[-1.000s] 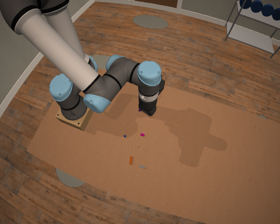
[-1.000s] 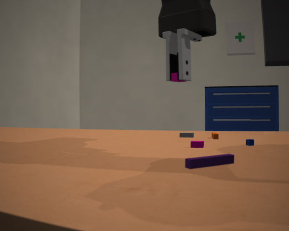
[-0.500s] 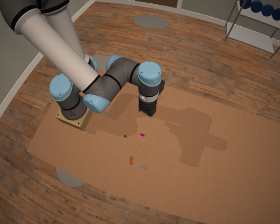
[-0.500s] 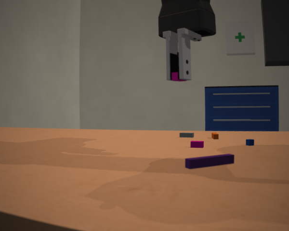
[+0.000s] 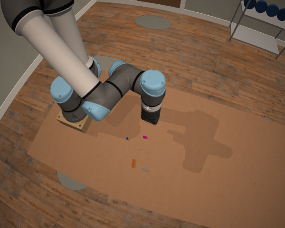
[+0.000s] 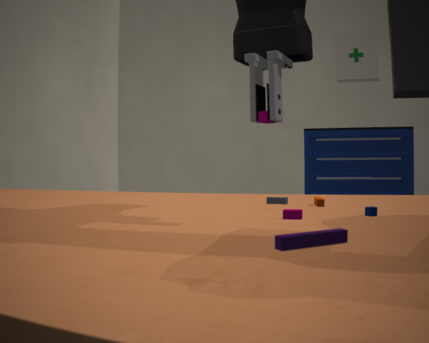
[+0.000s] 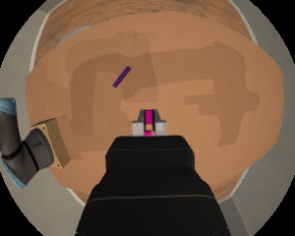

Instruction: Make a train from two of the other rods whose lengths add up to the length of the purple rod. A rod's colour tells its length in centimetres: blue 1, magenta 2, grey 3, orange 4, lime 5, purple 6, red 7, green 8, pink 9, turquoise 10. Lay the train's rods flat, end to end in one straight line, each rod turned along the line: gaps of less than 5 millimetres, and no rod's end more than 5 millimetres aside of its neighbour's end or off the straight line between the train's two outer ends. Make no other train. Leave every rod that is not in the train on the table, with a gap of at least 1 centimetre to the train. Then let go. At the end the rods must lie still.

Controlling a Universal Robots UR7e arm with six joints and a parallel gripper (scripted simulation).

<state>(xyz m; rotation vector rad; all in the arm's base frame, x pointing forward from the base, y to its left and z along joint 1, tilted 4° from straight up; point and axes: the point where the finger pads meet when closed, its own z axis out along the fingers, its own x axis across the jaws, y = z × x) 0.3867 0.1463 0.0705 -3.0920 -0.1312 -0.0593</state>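
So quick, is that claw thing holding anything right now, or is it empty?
Gripper: closed on a magenta rod, held up in the air well above the table.

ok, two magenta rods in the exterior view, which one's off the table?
The magenta rod pinched between the fingers, raised well above the table. The other magenta rod lies flat on the table, between the grey rod and purple rod.

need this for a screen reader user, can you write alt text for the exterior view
A two-finger gripper hangs high above a brown table, shut on a magenta rod. Below on the table lie a long purple rod in front, and behind it a second magenta rod, a grey rod, an orange rod and a blue rod.
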